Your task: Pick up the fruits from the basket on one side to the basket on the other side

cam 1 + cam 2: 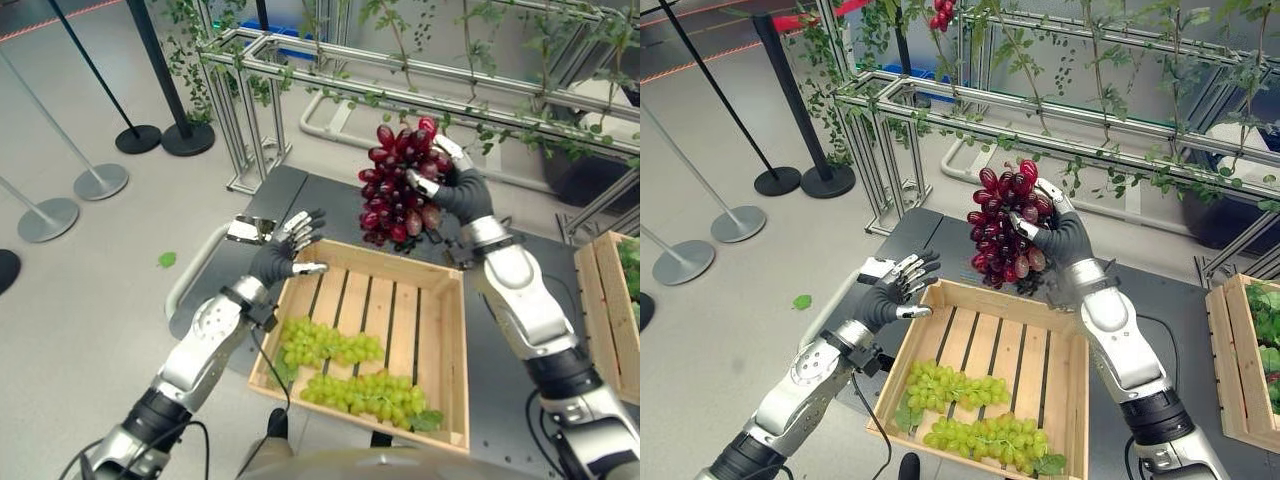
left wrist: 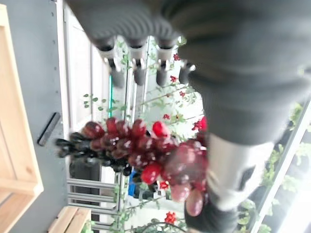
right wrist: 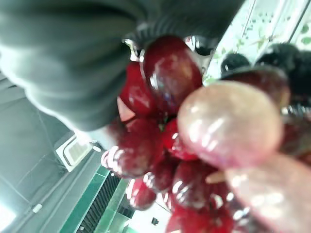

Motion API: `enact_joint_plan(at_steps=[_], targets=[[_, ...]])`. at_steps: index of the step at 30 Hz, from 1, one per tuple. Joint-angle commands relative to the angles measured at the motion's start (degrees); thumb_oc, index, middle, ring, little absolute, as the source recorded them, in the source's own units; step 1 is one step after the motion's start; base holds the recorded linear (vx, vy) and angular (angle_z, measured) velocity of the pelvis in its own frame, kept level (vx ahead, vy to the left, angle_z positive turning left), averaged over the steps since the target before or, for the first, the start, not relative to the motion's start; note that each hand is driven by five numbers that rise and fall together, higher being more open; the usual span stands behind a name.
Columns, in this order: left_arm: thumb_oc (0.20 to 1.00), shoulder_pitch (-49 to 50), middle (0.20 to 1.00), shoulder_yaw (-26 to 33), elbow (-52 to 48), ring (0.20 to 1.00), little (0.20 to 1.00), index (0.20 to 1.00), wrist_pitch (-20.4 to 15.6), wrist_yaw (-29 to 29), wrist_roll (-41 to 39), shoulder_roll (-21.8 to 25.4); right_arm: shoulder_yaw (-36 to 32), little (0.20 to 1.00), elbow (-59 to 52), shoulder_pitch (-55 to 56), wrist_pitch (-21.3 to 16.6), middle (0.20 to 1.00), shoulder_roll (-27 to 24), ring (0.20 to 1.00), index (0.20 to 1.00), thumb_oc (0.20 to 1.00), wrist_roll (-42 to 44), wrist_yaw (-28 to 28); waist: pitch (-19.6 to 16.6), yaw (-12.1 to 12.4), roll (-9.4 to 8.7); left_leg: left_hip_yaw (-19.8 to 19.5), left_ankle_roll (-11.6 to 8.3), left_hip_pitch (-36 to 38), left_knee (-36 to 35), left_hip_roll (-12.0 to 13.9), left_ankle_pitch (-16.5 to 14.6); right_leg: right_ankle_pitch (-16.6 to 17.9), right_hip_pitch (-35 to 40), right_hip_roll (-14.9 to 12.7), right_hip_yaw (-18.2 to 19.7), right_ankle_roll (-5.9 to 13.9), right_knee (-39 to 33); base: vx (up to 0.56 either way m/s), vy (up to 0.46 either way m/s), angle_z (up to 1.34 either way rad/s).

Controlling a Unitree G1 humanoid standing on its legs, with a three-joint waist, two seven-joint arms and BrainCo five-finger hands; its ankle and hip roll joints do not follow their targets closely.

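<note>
My right hand (image 1: 458, 186) is shut on a bunch of red grapes (image 1: 398, 187), held up in the air above the far edge of the wooden crate (image 1: 445, 352). The same bunch hangs past my left hand's fingers in the left wrist view as red grapes (image 2: 141, 150) and crowds the right wrist view as red grapes (image 3: 194, 131). Two bunches of green grapes (image 1: 345, 372) lie in the crate's near half. My left hand (image 1: 285, 253) hovers open at the crate's far left corner, fingers spread, holding nothing.
A second wooden crate (image 1: 610, 310) with green leaves stands at the right edge of the dark table (image 1: 300, 205). A metal frame with vines (image 1: 400, 70) runs behind the table. Stanchion posts (image 1: 140, 135) stand on the floor to the left.
</note>
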Motion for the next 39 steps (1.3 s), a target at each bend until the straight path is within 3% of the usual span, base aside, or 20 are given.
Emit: enact_joint_plan(at_steps=[1,14,23,26,32,39], targets=[[1.0,-0.4,1.0,2.5,-3.2,1.0,1.0,1.0,-4.6,-0.2,-0.2,1.3,-5.8,0.2,-7.7,-5.2,-7.1,0.2,0.6,0.2,0.2,0.2,0.0,-1.4,-3.1,0.5,-3.55,-1.6,2.3,-1.6,7.9,-2.4,-7.8,-4.7,-0.7,-2.5,-1.8,2.69,6.9,0.0,0.0,0.0],[1.0,-0.8,1.0,3.7,-2.7,1.0,1.0,1.0,-5.3,0.8,2.4,0.6,-5.0,0.2,-7.9,-5.2,-6.7,0.2,1.1,0.2,0.2,0.2,1.5,0.7,-3.3,0.5,-3.49,-1.6,2.28,-1.5,7.9,-2.4,-7.8,-4.9,-0.5,-2.4,-1.7,2.49,6.9,0.0,0.0,0.0],[1.0,-4.9,1.0,0.4,-1.0,1.0,1.0,1.0,-5.5,2.0,5.3,-0.6,-0.4,0.2,-7.3,-7.1,-6.1,0.2,3.0,0.2,0.2,0.2,0.1,1.5,-3.2,0.3,-3.3,-1.7,2.36,-1.5,7.9,-2.4,-7.8,-5.0,-0.5,-2.3,-1.9,2.41,7.0,0.0,0.0,0.0],[1.0,-5.6,1.0,0.0,-0.6,1.0,1.0,1.0,-5.7,3.5,7.1,-1.0,1.0,0.2,-6.4,-8.6,-6.1,0.2,3.8,0.2,0.2,0.2,-2.8,0.1,-3.3,0.4,-3.2,-1.7,2.42,-1.4,7.9,-2.5,-7.8,-5.1,-0.5,-2.3,-1.9,2.41,7.0,0.0,0.0,0.0],[1.0,-5.0,1.0,1.4,-1.9,1.0,1.0,1.0,-8.0,14.6,19.0,-3.4,3.7,0.2,-4.3,-11.3,-5.2,0.2,5.2,0.2,0.2,0.2,-14.4,-6.8,-2.8,0.9,-3.26,-1.8,2.46,-1.7,8.0,-2.5,-7.8,-5.0,-0.7,-2.4,-1.8,2.34,7.0,0.0,0.0,0.0],[1.0,-6.1,1.0,-1.2,-0.3,1.0,1.0,1.0,-7.0,19.0,21.3,-5.3,6.7,0.2,-2.5,-13.8,-4.0,0.2,8.7,0.2,0.2,0.2,-18.9,-12.1,-2.4,0.9,-3.26,-1.7,2.59,-1.8,8.1,-2.6,-7.8,-4.9,-0.6,-2.4,-1.8,2.39,6.8,0.0,0.0,0.0]])
